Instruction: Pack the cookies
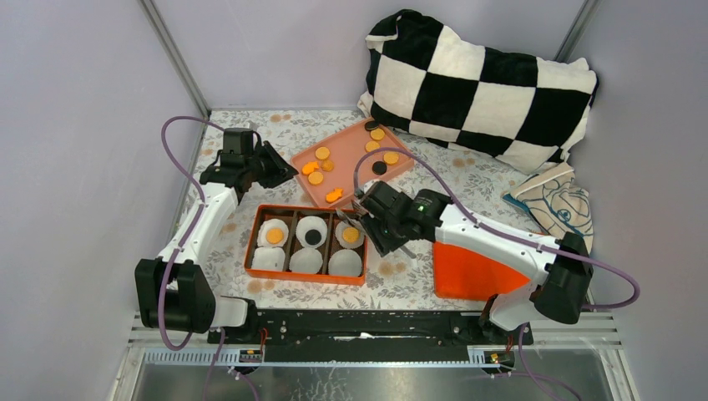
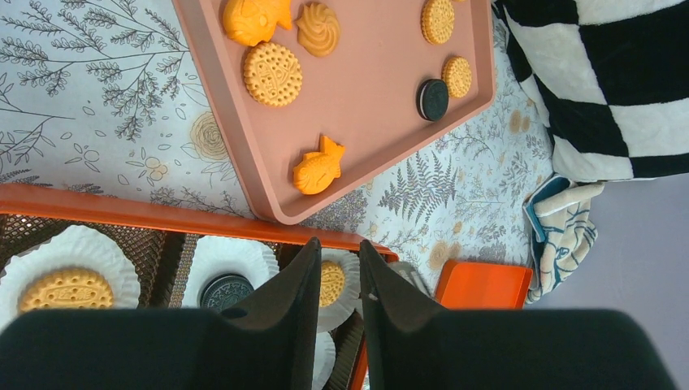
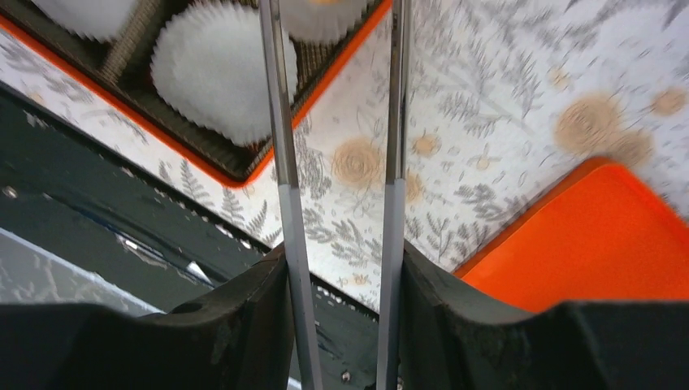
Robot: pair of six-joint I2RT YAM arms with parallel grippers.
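Observation:
The cookies lie on a pink tray (image 1: 351, 167): several orange discs (image 1: 321, 153), two fish-shaped ones (image 1: 334, 195) and two black ones (image 1: 379, 167). An orange box (image 1: 252, 242) holds white liners. Its far row has an orange cookie (image 1: 275, 236), a black one (image 1: 312, 236) and an orange one (image 1: 351, 235). My right gripper (image 1: 373, 221) is shut on metal tongs (image 3: 280, 162), held over the box's right end; the tong tips are out of the wrist view. My left gripper (image 2: 337, 244) is slightly open and empty, above the box beside the tray (image 2: 366, 97).
A black-and-white checkered pillow (image 1: 480, 79) lies at the back right. An orange lid (image 1: 467, 271) lies right of the box under my right arm. A printed cloth (image 1: 555, 200) sits at the right. Grey walls close in on both sides.

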